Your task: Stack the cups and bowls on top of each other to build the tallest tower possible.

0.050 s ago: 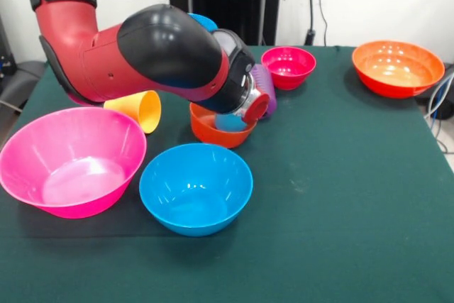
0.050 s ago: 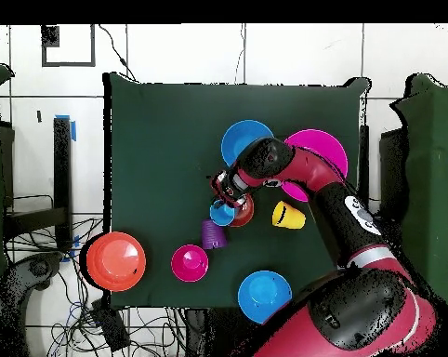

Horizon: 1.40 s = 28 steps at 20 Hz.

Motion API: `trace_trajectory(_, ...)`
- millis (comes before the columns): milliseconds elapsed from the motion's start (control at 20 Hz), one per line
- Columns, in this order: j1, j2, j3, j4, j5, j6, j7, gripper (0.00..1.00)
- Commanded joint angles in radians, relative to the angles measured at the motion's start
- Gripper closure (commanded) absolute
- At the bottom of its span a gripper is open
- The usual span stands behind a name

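The gripper (image 2: 224, 192) hangs low over the middle of the green table (image 1: 340, 196), but the arm's wrist hides its tips, so whether it is parted, closed or gripping anything cannot be told. Directly under it sits the small orange-red bowl (image 1: 213, 131), and the light blue cup (image 1: 230, 123) rests inside that bowl, right at the gripper's end; contact between gripper and cup cannot be made out. Just beside the gripper, on the side away from the arm's elbow, the ribbed purple cup (image 1: 265, 84) lies on its side, close against the orange-red bowl. A little beyond the purple cup stands the small magenta bowl (image 1: 288, 67), upright and apart from the others, not stacked on anything. On the opposite side of the gripper, under the arm (image 1: 142, 54), the yellow cup (image 1: 137, 110) lies tipped on its side with its mouth facing out. Near the gripper stands a medium blue bowl (image 1: 196, 187), and beside that the big pink bowl (image 1: 71, 160), the two nearly touching. The second blue bowl (image 2: 264, 295) is mostly hidden behind the arm in the front view. The wide orange bowl (image 1: 397, 67) sits well apart at a table corner.
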Motion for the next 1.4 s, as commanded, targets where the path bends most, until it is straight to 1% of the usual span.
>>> trace_trajectory(50, 0.011, 0.097, -0.051, -0.048, -0.116, -0.206, -0.181, 0.0)
trace_trajectory(100, 0.009, 0.11, -0.045, -0.065, -0.118, -0.214, -0.194, 0.0)
trace_trajectory(150, 0.007, 0.122, -0.036, -0.078, -0.113, -0.274, -0.167, 0.0)
trace_trajectory(200, 0.008, 0.126, -0.026, -0.096, -0.123, -0.311, -0.171, 0.0)
trace_trajectory(300, 0.009, 0.119, -0.023, -0.1, -0.106, -0.272, -0.176, 0.0)
trace_trajectory(500, 0.006, 0.106, -0.019, -0.116, -0.097, -0.232, -0.204, 0.0)
trace_trajectory(850, 0.003, 0.069, -0.035, -0.194, -0.1, -0.09, -0.262, 0.0)
trace_trajectory(1000, -0.002, 0.06, -0.034, -0.198, -0.084, -0.044, -0.262, 0.0)
trace_trajectory(1150, -0.009, 0.025, -0.038, -0.15, -0.06, -0.01, -0.228, 0.0)
trace_trajectory(1400, -0.028, -0.086, -0.042, -0.018, -0.022, 0.044, -0.158, 0.0)
